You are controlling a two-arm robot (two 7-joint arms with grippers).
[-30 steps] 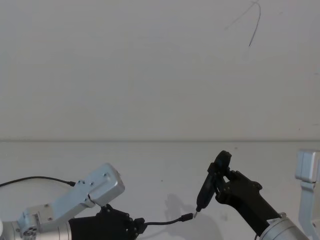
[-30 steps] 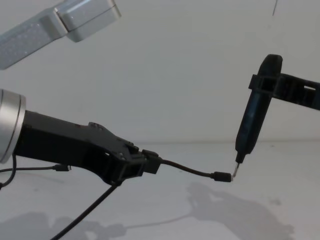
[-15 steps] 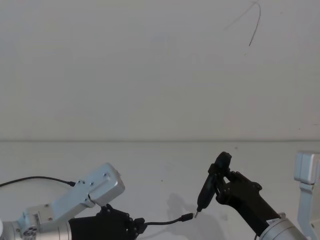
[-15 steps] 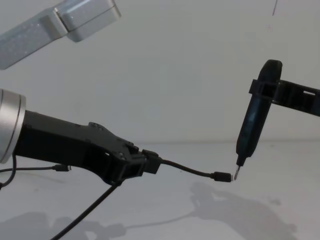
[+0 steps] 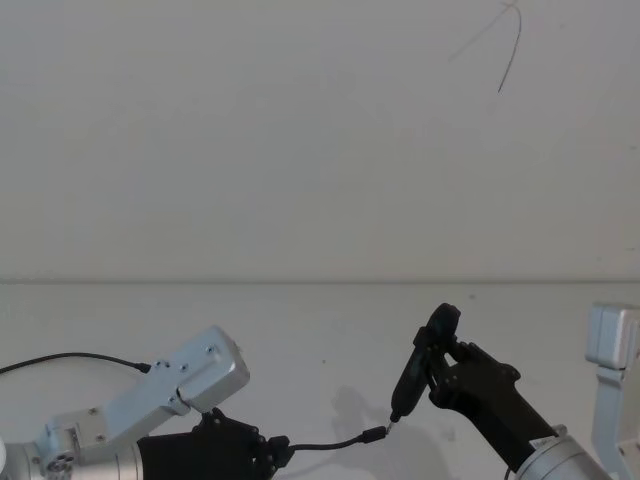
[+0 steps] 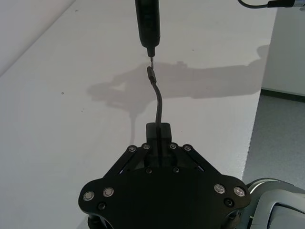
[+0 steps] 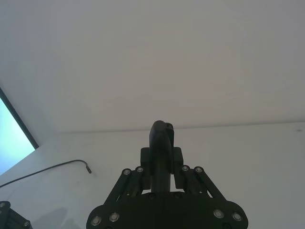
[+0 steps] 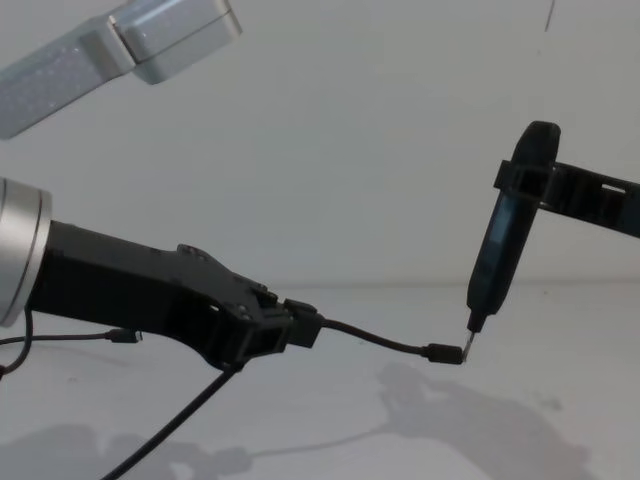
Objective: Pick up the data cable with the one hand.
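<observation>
My left gripper (image 8: 292,328) is shut on the data cable (image 8: 378,343), held above the white table. A short length of cable curves out past the fingers and ends in a small plug (image 8: 442,352). The rest of the cable hangs down below the gripper. In the left wrist view the left gripper (image 6: 157,136) clamps the data cable (image 6: 158,102), which points toward the screwdriver (image 6: 147,21). My right gripper (image 8: 528,180) is shut on that dark pen-shaped screwdriver (image 8: 498,258), upright, its tip right at the plug. From the head I see the left gripper (image 5: 274,452) and the right gripper (image 5: 443,362).
A thinner black wire (image 5: 70,357) lies on the table at the left, its plug (image 7: 87,168) in the right wrist view. A grey bracket (image 5: 612,380) stands at the right edge. The table edge (image 6: 255,124) drops to a grey floor. A pale wall stands behind.
The screwdriver in my right gripper has shifted slightly, its tip staying close to the cable's plug. The left gripper and the cable have not moved.
</observation>
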